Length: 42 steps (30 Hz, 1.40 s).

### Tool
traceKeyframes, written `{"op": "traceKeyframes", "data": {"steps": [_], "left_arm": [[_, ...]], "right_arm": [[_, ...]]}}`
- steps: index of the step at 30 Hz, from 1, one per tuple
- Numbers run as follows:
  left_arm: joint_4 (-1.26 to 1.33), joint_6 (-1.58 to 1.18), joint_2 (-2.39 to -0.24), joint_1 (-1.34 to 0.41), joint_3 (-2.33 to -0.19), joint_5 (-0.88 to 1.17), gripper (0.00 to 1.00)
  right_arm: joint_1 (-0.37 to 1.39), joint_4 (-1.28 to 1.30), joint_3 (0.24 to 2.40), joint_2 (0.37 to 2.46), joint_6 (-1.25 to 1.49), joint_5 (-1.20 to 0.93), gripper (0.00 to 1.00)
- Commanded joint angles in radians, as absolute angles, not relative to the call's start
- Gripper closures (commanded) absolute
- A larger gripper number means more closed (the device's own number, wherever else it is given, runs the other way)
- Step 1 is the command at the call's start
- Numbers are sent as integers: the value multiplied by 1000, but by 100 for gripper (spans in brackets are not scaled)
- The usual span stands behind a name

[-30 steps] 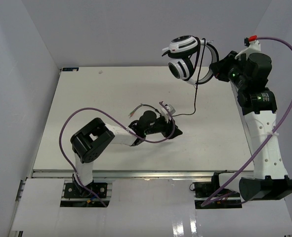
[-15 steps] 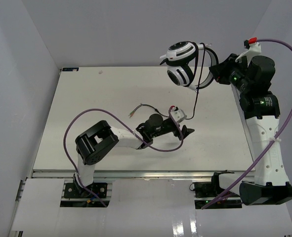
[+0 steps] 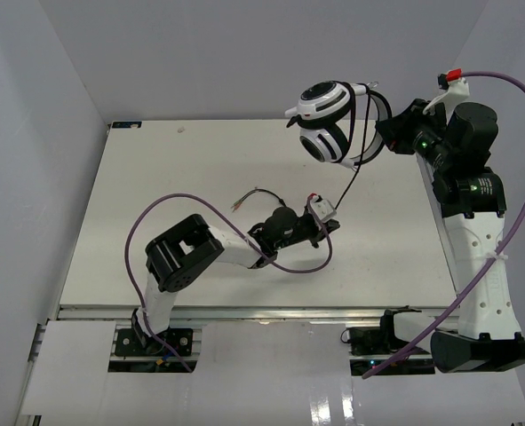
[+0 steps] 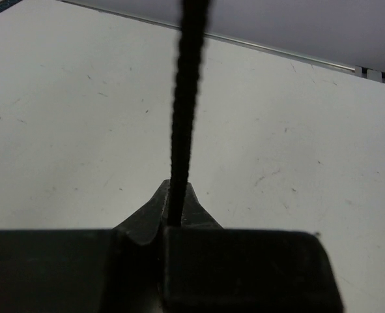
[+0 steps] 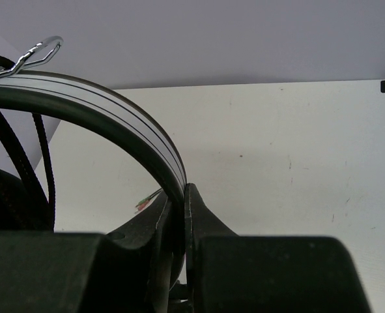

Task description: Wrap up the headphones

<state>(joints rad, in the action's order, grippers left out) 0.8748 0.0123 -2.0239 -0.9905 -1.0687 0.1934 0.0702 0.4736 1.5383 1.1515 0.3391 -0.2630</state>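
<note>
The white headphones (image 3: 326, 120) with black ear pads hang in the air over the table's back right. My right gripper (image 3: 388, 124) is shut on their white headband (image 5: 114, 117), which sits between the jaws of the right gripper (image 5: 179, 202). The thin black cable (image 3: 351, 182) runs down from the cups to my left gripper (image 3: 331, 226), low over the table's middle. In the left wrist view the cable (image 4: 187, 98) rises straight out of the left gripper (image 4: 174, 195), pinched between the shut jaws. Its frayed red and green ends (image 3: 240, 202) lie on the table.
The white table (image 3: 155, 177) has a raised rail along its near edge (image 3: 244, 311). Grey walls close the left and back sides. Thick purple cables (image 3: 155, 213) loop off both arms.
My left gripper moved right to the hanging cable and shut on it. The headphones shifted slightly in the right gripper's hold.
</note>
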Motion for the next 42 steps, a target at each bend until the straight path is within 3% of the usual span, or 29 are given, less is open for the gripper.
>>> {"op": "traceKeyframes", "data": {"steps": [1, 10, 15, 22, 27, 32, 36, 38, 42], "left_arm": [[977, -37, -1886, -994, -953, 271, 100], [889, 32, -1784, -1028, -871, 421, 100], [904, 63, -1745, -1018, -795, 377, 100], [824, 64, -1763, -889, -773, 464, 100], [754, 64, -1770, -820, -807, 534, 100], [638, 81, -1720, -722, -858, 573, 100], [504, 50, -1683, -617, -947, 693, 100], [383, 2, -1663, -559, -1032, 848, 97], [98, -24, -1673, -521, -1220, 1029, 92]], "right_arm": [[54, 406, 1573, 1140, 367, -244, 92], [48, 405, 1534, 1182, 339, -176, 92], [27, 405, 1532, 1173, 332, -232, 92], [-50, 378, 1559, 1147, 294, -668, 92], [-61, 263, 1457, 1099, 230, -1025, 92], [-61, 289, 1393, 1028, -18, -1155, 92], [-61, 512, 1435, 1020, -341, -1080, 92], [-61, 635, 1421, 1002, -547, -949, 92], [-58, 653, 1306, 947, -761, -762, 92]]}}
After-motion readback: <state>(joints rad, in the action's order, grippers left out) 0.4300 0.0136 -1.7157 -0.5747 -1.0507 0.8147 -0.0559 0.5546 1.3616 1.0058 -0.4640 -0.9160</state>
